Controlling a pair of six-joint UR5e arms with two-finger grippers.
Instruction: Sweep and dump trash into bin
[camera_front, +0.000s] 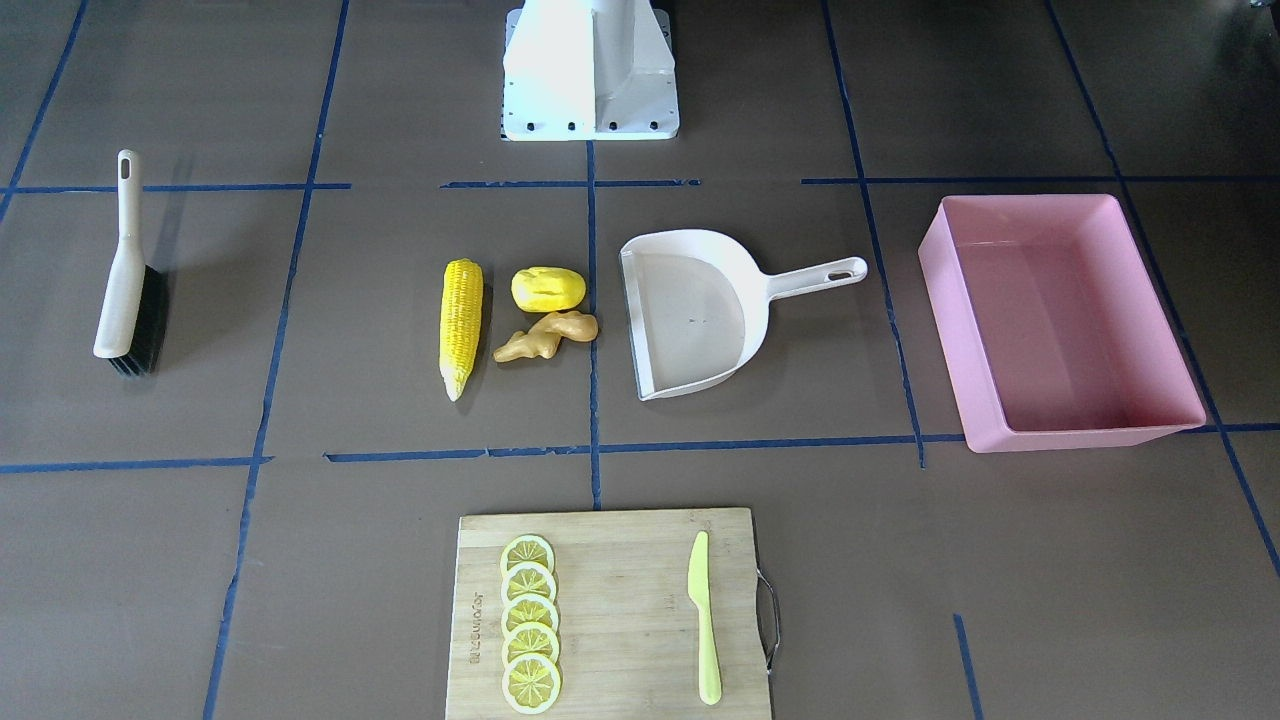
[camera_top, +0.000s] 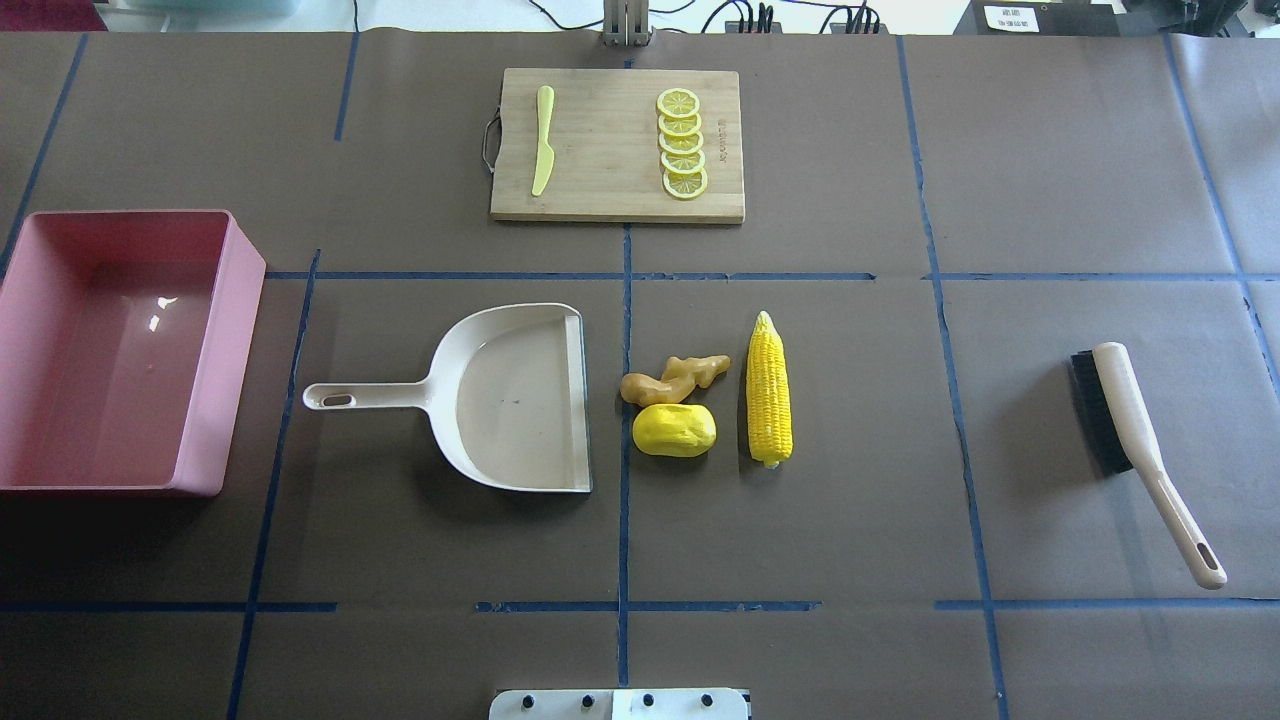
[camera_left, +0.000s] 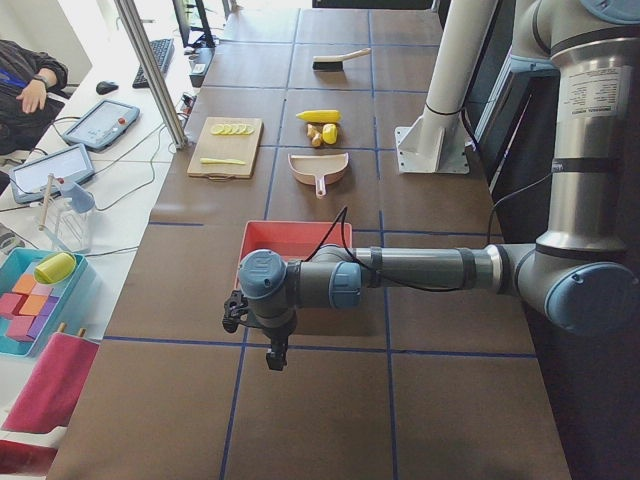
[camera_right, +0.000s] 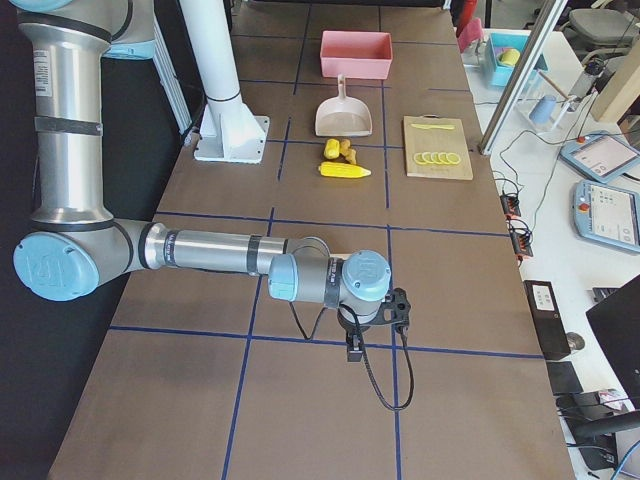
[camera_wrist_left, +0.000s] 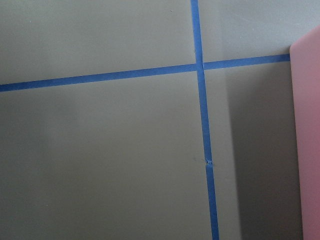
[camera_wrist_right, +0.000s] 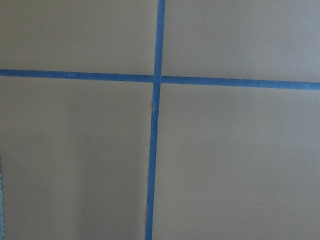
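The trash lies mid-table: a yellow corn cob, a yellow potato-like lump and a tan ginger root, just beside the open mouth of the cream dustpan. The pink bin stands empty beyond the dustpan's handle. My left gripper hangs over the table past the bin's outer end, and the bin's wall shows at its wrist view's right edge. My right gripper hangs over bare table at the opposite end. I cannot tell whether either is open or shut.
A cream hand brush with black bristles lies on its own toward my right side. A wooden cutting board with lemon slices and a lime-green knife sits at the far edge. Blue tape lines grid the brown table.
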